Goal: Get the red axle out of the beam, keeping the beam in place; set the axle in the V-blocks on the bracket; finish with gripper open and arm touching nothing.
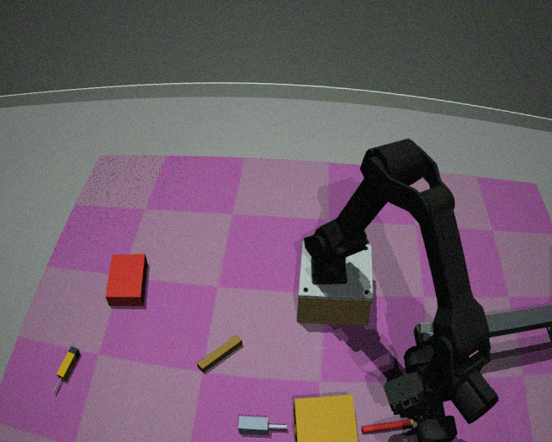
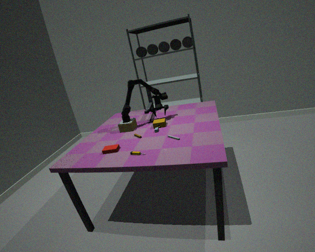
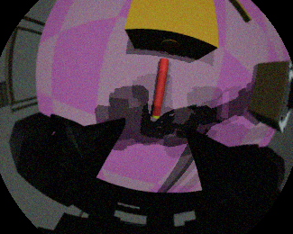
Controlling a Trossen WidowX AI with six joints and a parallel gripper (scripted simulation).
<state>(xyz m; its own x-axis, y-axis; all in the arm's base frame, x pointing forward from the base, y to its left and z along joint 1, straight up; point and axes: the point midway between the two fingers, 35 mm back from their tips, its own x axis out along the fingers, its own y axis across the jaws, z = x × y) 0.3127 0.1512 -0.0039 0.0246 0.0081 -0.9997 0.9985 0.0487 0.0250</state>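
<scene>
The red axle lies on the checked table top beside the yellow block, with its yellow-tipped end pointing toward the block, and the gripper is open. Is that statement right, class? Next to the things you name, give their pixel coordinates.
The yellow tip is misplaced: the red axle (image 1: pixel 385 427) (image 3: pixel 160 87) has it on the end away from the yellow block (image 1: pixel 326 418) (image 2: pixel 159 122) (image 3: pixel 171 15), as the top and wrist views show. The rest stands.

The arm is matte black, with chunky rounded joints, a forked upper link and dark, tapered fingers.
</scene>
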